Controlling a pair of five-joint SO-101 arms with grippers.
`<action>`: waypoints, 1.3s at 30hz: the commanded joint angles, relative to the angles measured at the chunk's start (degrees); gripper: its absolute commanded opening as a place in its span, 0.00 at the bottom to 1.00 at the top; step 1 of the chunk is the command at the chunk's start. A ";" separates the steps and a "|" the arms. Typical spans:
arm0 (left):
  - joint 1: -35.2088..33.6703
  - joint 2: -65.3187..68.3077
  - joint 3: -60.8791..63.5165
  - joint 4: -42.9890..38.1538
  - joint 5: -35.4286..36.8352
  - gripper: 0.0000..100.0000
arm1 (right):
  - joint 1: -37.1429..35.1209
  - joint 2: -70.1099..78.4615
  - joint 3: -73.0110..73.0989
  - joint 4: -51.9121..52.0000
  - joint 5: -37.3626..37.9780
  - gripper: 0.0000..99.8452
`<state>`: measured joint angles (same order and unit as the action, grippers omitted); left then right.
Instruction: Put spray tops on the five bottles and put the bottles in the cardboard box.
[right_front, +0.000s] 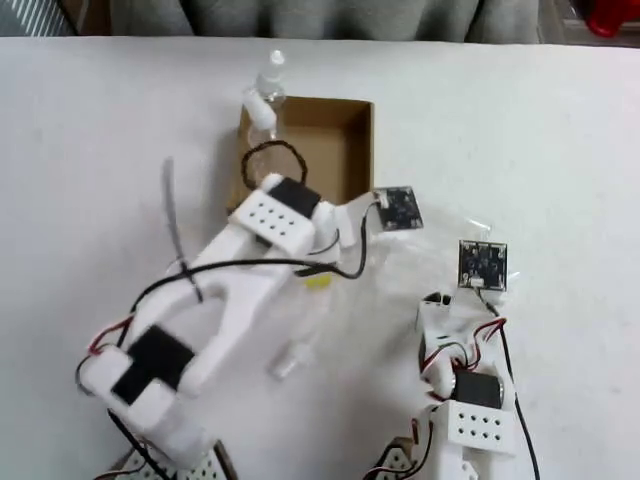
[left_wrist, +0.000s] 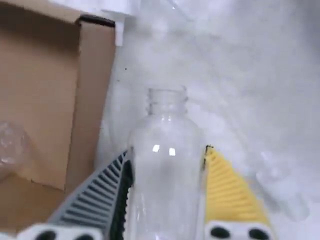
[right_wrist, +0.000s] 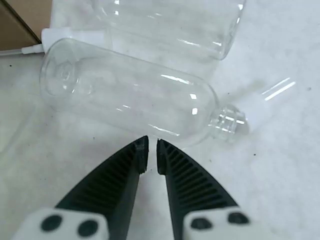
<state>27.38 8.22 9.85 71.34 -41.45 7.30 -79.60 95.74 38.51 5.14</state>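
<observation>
My left claw is spread just as wide as the clear topless bottle it clamps, with the grey finger on one side and the yellow on the other. The bottle's open neck points away from me, just beside the outer wall of the cardboard box. My right claw is all but closed, a thin slit between its black fingers, gripping nothing; its tips sit right at the side of a second bottle lying on the white bench.

arms: white shells, black motors | cables: black, red | left claw: grey, yellow, ribbed | right claw: black, ribbed
</observation>
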 joint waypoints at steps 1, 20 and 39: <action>-1.01 -12.97 3.52 0.53 5.71 0.06 | 0.31 -0.13 0.35 -0.57 0.62 0.02; -19.91 -34.07 22.68 -3.34 34.11 0.06 | 3.91 -0.22 0.09 -1.71 4.84 0.02; -27.56 -43.56 29.54 -6.42 37.54 0.05 | 0.48 0.48 -31.21 29.85 30.59 0.02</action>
<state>3.82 -32.84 40.44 66.24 -6.81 11.52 -79.52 73.32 61.54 33.63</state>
